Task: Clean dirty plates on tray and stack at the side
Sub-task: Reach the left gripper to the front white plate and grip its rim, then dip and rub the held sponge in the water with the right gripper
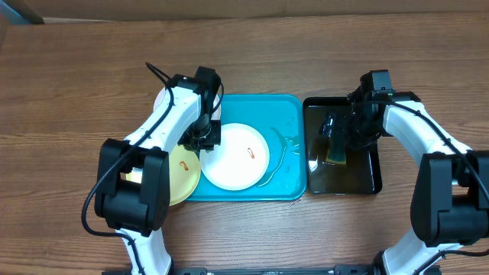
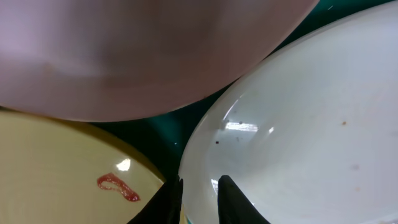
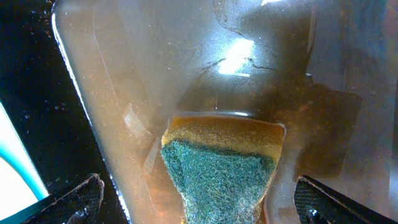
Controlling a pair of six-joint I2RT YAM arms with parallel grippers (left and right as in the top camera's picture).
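Observation:
A white dirty plate (image 1: 233,164) with a small red smear lies in the turquoise tray (image 1: 286,122). My left gripper (image 1: 205,141) is part open at this plate's left rim. In the left wrist view the rim of the white plate (image 2: 311,124) sits between the two dark fingers (image 2: 233,202). A pale yellow plate (image 1: 185,172) with a red smear (image 2: 118,186) lies just left of it, over the tray's left edge. Another pale plate (image 2: 155,56) fills the top of the left wrist view. My right gripper (image 1: 340,130) is open above a green and yellow sponge (image 3: 221,168).
A black tray (image 1: 367,179) holding brownish water stands right of the turquoise tray, and the sponge (image 1: 336,151) lies in it. Water glistens on the turquoise tray's right part. Brown wooden table lies all around.

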